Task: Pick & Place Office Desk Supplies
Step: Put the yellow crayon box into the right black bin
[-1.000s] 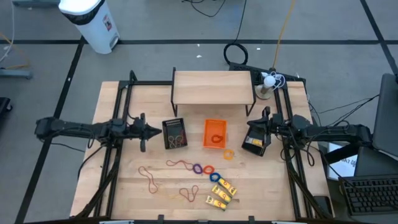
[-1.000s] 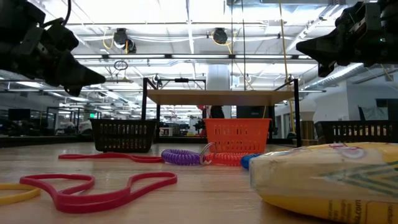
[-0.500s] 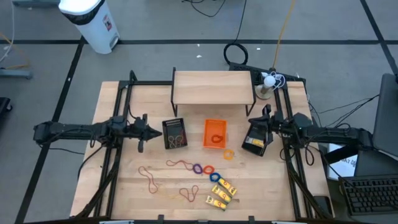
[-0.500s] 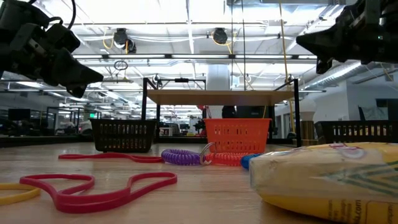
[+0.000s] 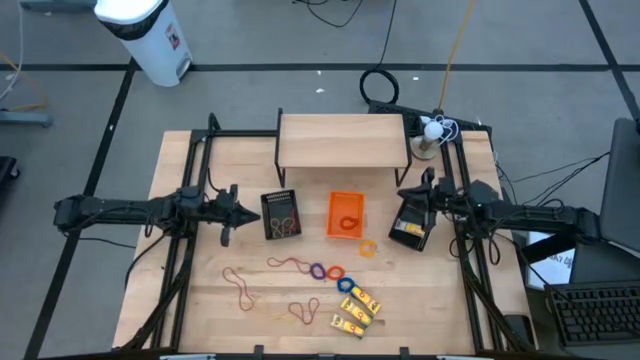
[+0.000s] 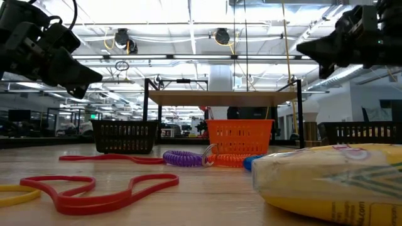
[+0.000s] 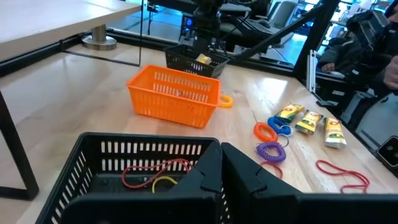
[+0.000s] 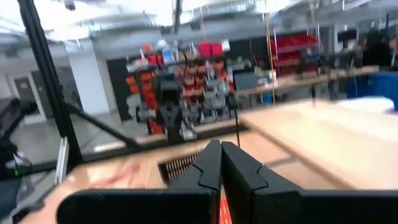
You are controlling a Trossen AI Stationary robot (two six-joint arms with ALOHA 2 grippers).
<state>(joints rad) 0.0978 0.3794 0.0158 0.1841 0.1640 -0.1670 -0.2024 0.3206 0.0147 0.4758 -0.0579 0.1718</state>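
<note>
Your left fingers (image 5: pixel 250 211) are pressed together with nothing between them, raised off the tabletop (image 5: pixel 200 290); the black basket (image 5: pixel 281 214) sits just ahead of their tips, and the left wrist view shows red and yellow bands (image 7: pixel 151 176) lying inside it. Beyond that basket from those fingers is the orange basket (image 5: pixel 346 215), with a red band in it. Your right fingers (image 5: pixel 404 193) are likewise closed on nothing, held above a second black basket (image 5: pixel 411 222) that holds a yellow packet. The loose supplies lie on the tabletop to the near side of both sets of fingers, well apart from each: an orange ring (image 5: pixel 368 247) just beside the orange basket's corner, a red band (image 5: pixel 287 263) running to a purple ring (image 5: pixel 318 271), a red ring (image 5: pixel 335 271) and a blue ring (image 5: pixel 346 284) next along, then three yellow packets (image 5: pixel 356 308). More bands (image 5: pixel 239 285) lie on the left fingers' side of the packets, one (image 5: pixel 303 311) close to them. In the low view both sets of fingers hang clear above everything, with a packet (image 6: pixel 326 179) nearest the lens.
</note>
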